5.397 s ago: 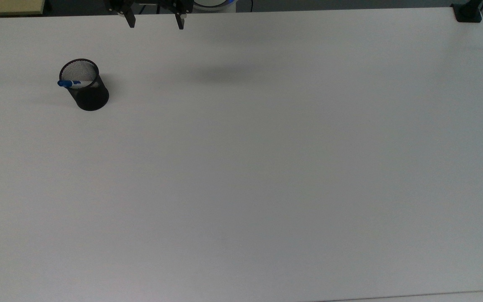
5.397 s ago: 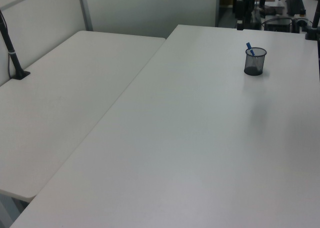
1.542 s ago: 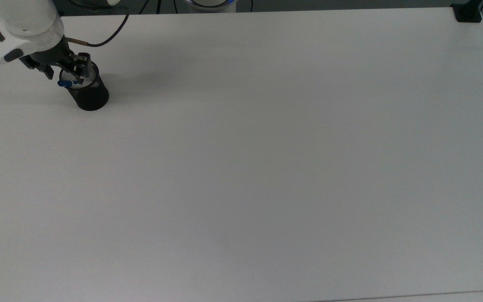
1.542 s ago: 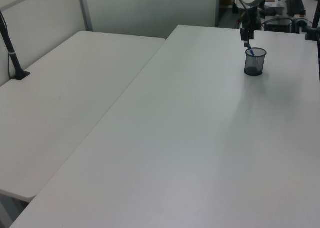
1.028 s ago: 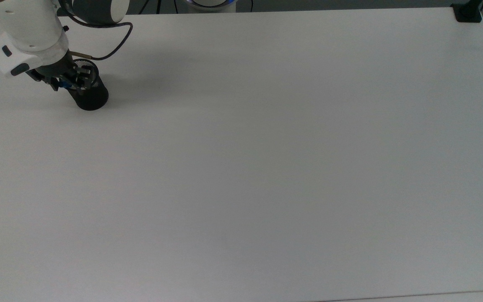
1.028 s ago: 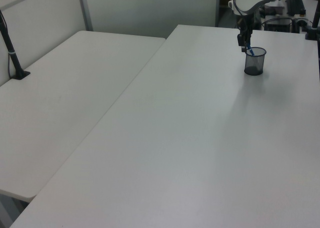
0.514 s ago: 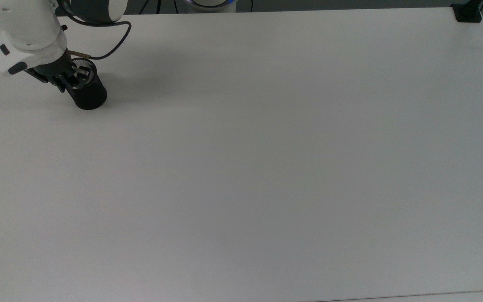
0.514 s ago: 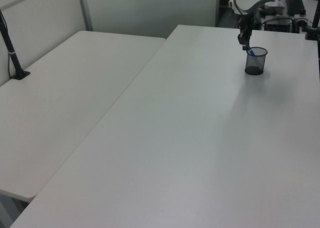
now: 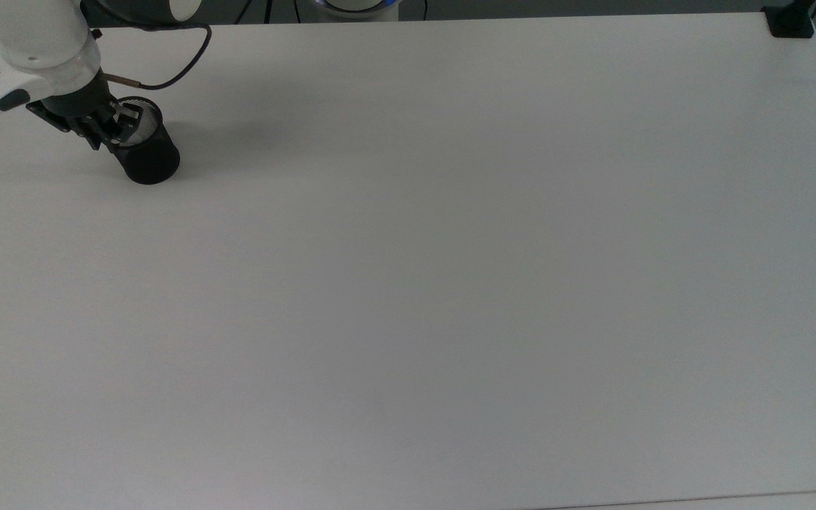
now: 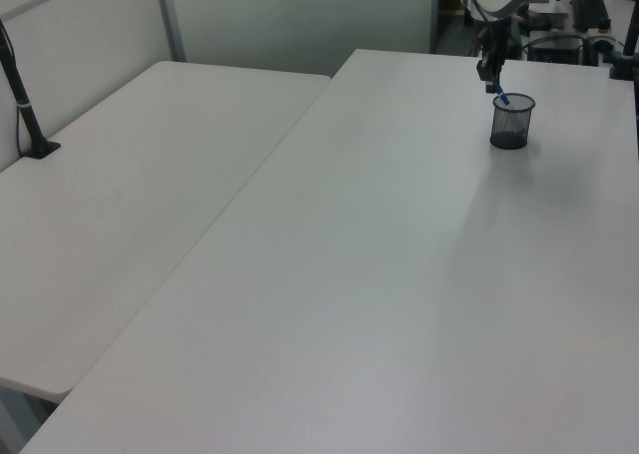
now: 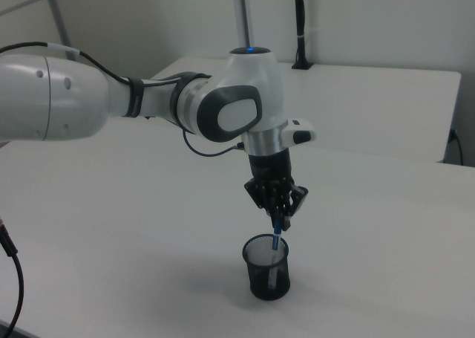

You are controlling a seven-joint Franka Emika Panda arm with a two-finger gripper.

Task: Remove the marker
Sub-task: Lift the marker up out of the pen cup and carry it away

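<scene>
marker (image 11: 277, 242): near-upright, blue cap up, lower barrel inside the black mesh cup (image 11: 268, 268) | my gripper (image 11: 277, 221): jaws closed on its blue top, just above the rim | my arm: wrist pointing straight down over the white table (image 9: 450, 248)

arm: white, reaching in from 9 o'clock in the right view | wrist: bent down | pincer (image 11: 278, 221): pointing to 6 o'clock, fingers clamped on the marker (image 11: 276, 239)
</scene>
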